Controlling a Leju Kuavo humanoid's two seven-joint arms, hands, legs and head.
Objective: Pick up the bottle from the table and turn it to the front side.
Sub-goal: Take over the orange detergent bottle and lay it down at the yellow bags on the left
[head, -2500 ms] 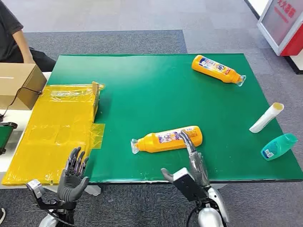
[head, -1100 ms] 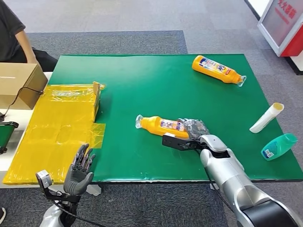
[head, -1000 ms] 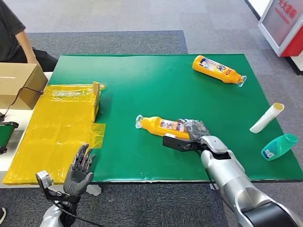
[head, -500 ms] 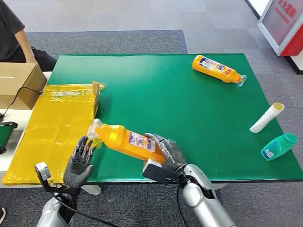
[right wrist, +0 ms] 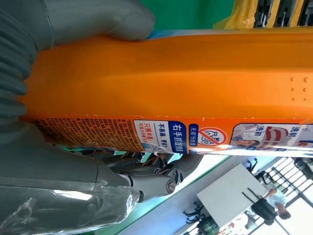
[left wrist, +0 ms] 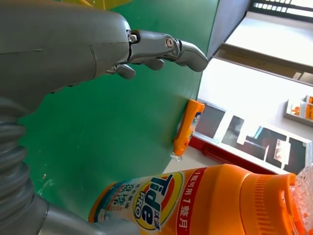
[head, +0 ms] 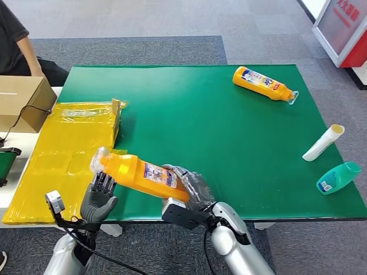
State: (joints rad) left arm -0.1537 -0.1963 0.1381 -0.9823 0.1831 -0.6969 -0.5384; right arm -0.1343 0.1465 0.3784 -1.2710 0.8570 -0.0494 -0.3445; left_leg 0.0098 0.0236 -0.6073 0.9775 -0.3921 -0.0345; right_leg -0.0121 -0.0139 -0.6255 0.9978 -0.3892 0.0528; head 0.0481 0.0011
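The right hand point(head: 192, 189) is gripping the base end of an orange plastic detergent bottle with a clear cap point(head: 138, 173), holding it tilted above the near edge of the green desk point(head: 207, 114). The left hand point(head: 97, 200) is reaching up beneath the cap end, fingers point(left wrist: 158, 46) spread, holding nothing.

A robot test or demo hall, by the look of it: grey carpet tiles run all around the green-topped table point(head: 207, 109), a red-and-white display stand point(head: 344, 28) sits beyond its far right corner, and a cardboard box point(head: 22, 100) to its left.
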